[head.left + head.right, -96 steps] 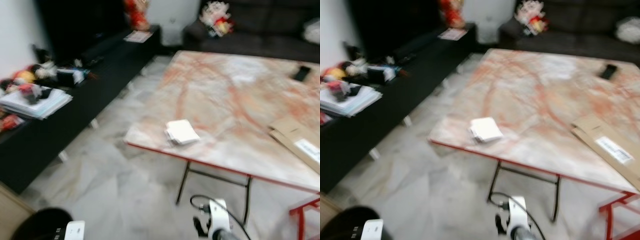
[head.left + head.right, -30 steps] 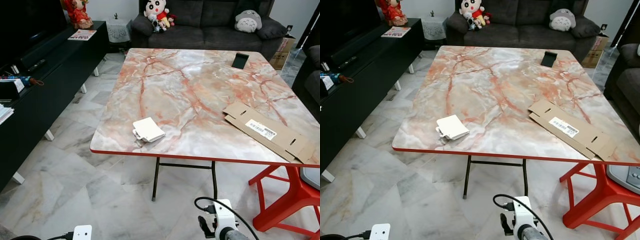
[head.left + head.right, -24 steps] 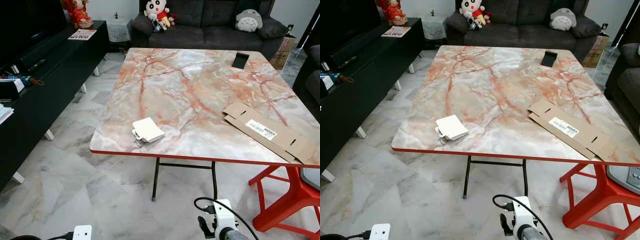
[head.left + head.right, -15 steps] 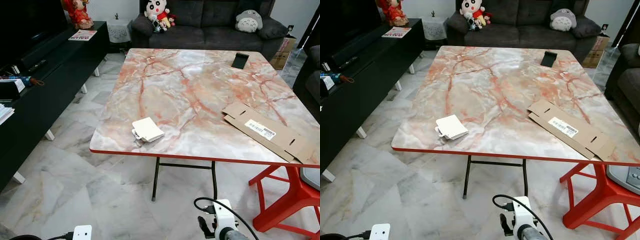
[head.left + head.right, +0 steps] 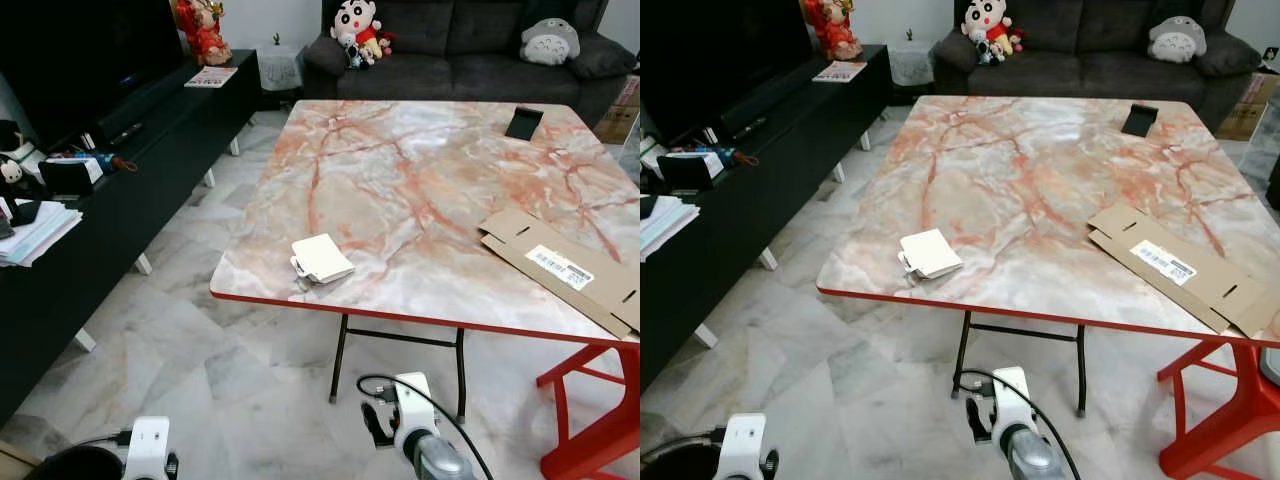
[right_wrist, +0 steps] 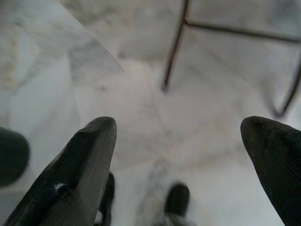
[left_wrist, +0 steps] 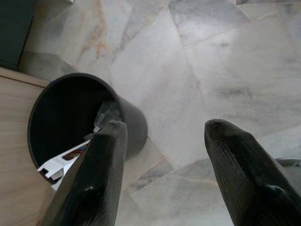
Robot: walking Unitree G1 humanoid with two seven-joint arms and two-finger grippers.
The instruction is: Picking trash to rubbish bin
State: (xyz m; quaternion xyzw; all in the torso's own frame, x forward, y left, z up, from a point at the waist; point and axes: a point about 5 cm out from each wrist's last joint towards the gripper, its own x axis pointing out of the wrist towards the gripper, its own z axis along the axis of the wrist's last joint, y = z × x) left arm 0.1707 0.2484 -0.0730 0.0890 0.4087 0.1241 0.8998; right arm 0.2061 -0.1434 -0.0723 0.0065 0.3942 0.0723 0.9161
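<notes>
Two end effectors low, spread | white packet [image 5: 322, 260] on table [image 5: 420, 190], well apart

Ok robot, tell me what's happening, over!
Both hands open, empty, hanging low. White packet on table near edge. Bin beside left hand. Nothing blocking.
</notes>
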